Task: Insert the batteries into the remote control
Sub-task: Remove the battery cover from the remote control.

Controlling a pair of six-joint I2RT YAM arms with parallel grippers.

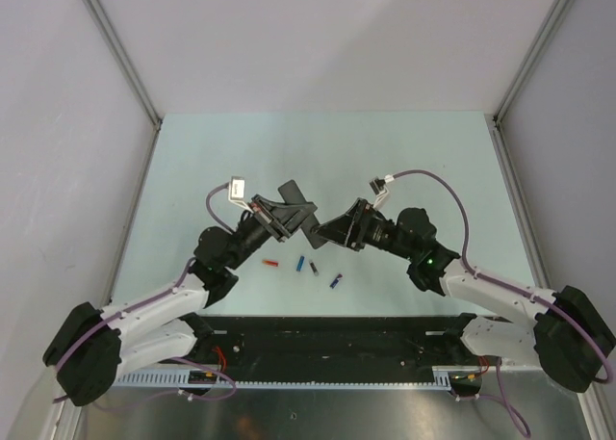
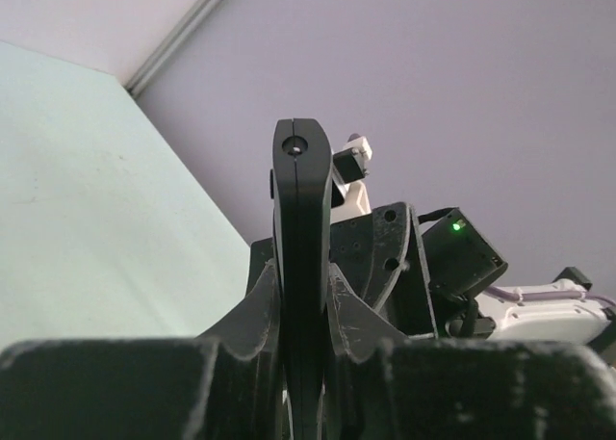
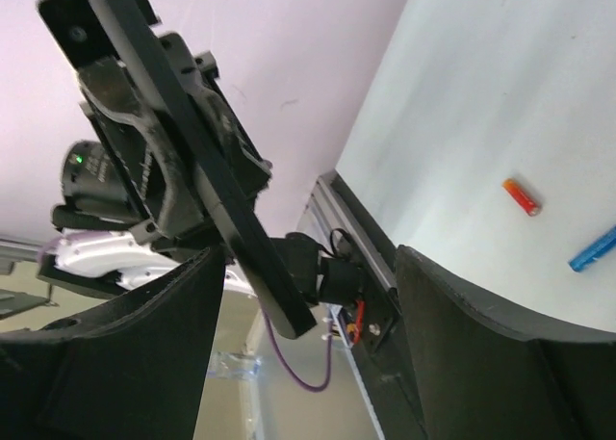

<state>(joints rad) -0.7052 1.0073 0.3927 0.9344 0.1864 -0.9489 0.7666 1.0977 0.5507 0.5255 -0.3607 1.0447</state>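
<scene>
The black remote control (image 1: 294, 207) is held above the table, and my left gripper (image 1: 277, 219) is shut on it. In the left wrist view the remote control (image 2: 301, 219) stands edge-on, pinched between the two fingers of the left gripper (image 2: 303, 300). My right gripper (image 1: 324, 230) faces it from the right with its jaws open. In the right wrist view the remote's lower end (image 3: 252, 247) hangs between the spread fingers of the right gripper (image 3: 308, 310) and touches neither. Two small dark batteries (image 1: 315, 268) (image 1: 337, 281) lie on the table below the grippers.
A small orange-red piece (image 1: 271, 264) (image 3: 521, 196) and a slim light-blue stick (image 1: 300, 264) (image 3: 592, 250) lie beside the batteries. The black rail (image 1: 337, 339) with the arm bases runs along the near edge. Walls and metal posts (image 1: 120, 55) close in the pale green table (image 1: 404, 161).
</scene>
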